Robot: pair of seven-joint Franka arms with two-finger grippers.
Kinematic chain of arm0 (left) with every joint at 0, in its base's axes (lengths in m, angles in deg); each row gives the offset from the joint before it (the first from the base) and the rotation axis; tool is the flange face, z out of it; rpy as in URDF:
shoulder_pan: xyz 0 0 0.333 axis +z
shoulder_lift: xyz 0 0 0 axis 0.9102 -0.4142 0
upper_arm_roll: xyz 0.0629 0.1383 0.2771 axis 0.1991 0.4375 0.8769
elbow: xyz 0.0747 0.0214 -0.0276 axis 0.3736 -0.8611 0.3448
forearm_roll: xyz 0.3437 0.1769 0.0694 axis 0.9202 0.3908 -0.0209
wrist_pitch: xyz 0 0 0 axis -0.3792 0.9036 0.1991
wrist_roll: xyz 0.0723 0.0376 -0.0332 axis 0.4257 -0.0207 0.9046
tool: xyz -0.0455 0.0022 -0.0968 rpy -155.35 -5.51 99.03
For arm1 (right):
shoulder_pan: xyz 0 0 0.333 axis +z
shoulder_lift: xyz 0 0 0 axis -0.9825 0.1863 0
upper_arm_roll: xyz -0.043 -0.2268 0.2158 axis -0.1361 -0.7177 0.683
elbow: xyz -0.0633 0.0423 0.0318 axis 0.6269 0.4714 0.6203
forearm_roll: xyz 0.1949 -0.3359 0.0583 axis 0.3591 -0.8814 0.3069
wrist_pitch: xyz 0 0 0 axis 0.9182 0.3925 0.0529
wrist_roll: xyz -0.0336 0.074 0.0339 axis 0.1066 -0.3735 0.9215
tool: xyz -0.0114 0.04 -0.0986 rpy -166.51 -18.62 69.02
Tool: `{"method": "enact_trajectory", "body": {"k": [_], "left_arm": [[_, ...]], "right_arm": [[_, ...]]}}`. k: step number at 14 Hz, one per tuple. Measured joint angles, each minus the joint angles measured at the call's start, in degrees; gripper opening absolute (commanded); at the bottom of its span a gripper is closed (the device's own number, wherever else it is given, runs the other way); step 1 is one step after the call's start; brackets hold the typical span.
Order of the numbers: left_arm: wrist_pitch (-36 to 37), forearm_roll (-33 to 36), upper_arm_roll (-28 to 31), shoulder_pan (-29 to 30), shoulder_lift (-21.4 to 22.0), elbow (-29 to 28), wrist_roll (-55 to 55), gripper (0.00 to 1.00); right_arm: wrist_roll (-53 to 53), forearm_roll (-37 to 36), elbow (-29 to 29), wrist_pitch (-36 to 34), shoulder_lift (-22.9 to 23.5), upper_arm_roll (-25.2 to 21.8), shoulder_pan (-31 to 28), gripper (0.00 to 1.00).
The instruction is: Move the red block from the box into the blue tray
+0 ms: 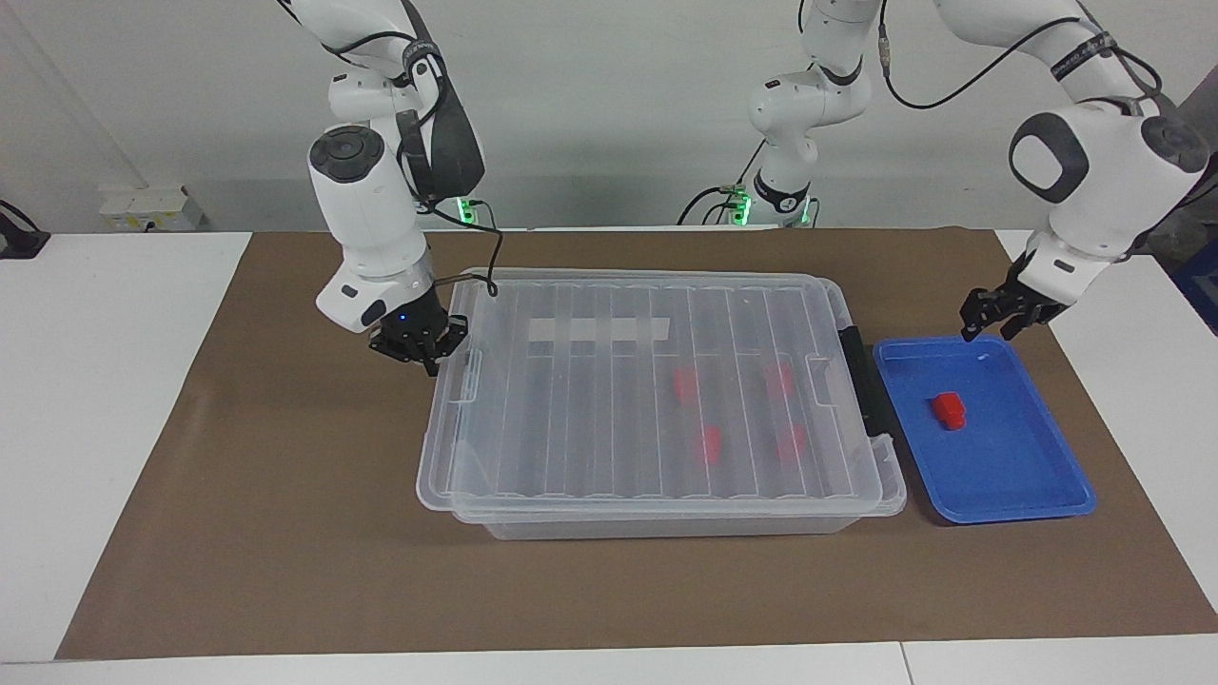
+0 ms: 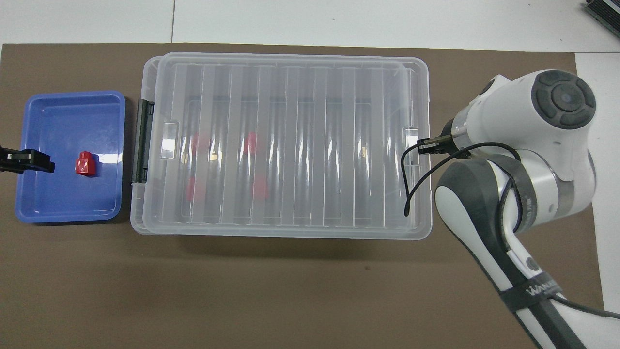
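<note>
Red block (image 1: 948, 410) in blue tray (image 1: 1037, 476); clear ribbed box (image 1: 657, 400) w/ white strip, black clip.

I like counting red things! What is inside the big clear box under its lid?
Through the ribbed lid of the box, four red blocks show as blurry red shapes on the bottom. Their exact outlines are hidden by the lid.

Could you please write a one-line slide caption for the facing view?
Small red plastic block lies in shallow blue plastic tray; right gripper grips the clear bin's ribbed lid.
</note>
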Motion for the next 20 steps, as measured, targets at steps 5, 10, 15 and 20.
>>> {"method": "enact_trajectory", "body": {"k": [5, 10, 15, 20], "left_arm": [[1.41, -0.08, -0.49, -0.02, 4.57, 0.32, -0.10, 1.00], [2.70, -0.41, -1.09, -1.06, 4.53, 0.08, -0.64, 1.00], [8.29, -0.19, -2.66, -11.90, 4.36, 4.33, 11.15, 1.00], [11.91, 0.04, 1.21, -13.32, 1.39, 8.67, 10.45, 1.00]], "right_arm": [[0.00, 0.04, -0.04, 0.00, 0.00, 0.60, 0.23, 0.00], [0.00, 0.54, -0.06, 0.00, 0.00, 0.74, 0.29, 0.00], [0.00, 0.64, -0.06, -0.09, 0.00, 0.76, 0.30, 0.00], [0.00, 0.73, 0.05, -3.01, -1.65, 0.72, -0.40, 0.00]]}}
